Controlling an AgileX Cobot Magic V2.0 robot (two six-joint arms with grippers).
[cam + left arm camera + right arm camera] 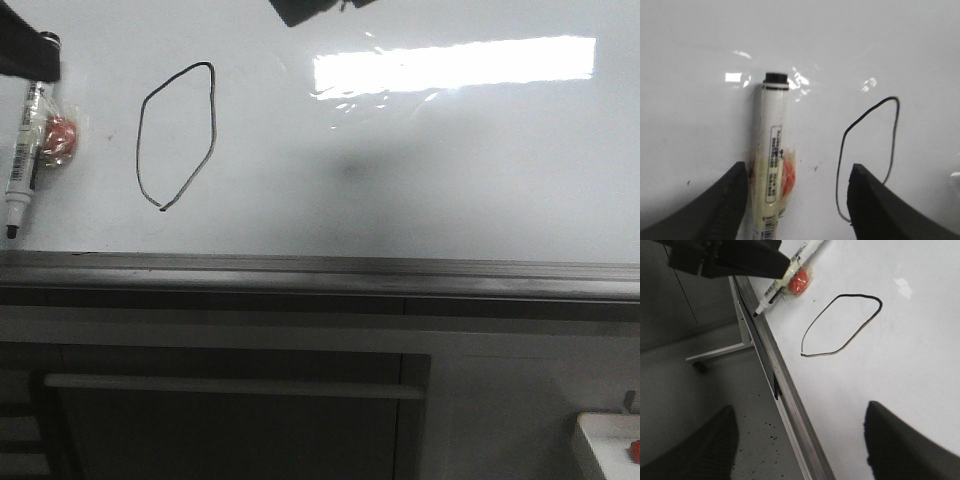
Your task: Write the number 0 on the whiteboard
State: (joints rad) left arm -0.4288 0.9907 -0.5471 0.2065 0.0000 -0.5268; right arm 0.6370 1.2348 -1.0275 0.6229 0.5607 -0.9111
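On the whiteboard [420,160], left of centre in the front view, stands the number 0 [177,135], a thin black loop, taller than wide, narrowing to a point at its lower end. Just left of it lies a white marker [24,150] with its black tip toward the grey ledge [320,268], resting against a small orange-red object [62,137] in clear wrap. Left arm: only a dark part shows at the upper left corner of the front view, above the marker. Left gripper [797,200], seen from its own wrist camera, hangs over the marker with fingers [725,205] spread to either side of the barrel, not touching it; the loop sits just beside the other finger. Right gripper [800,445] is likewise spread wide, holding nothing, one finger over the board and one past the ledge above the floor. Only the right wrist view shows the floor. Only the front view shows the bright reflection [450,65].
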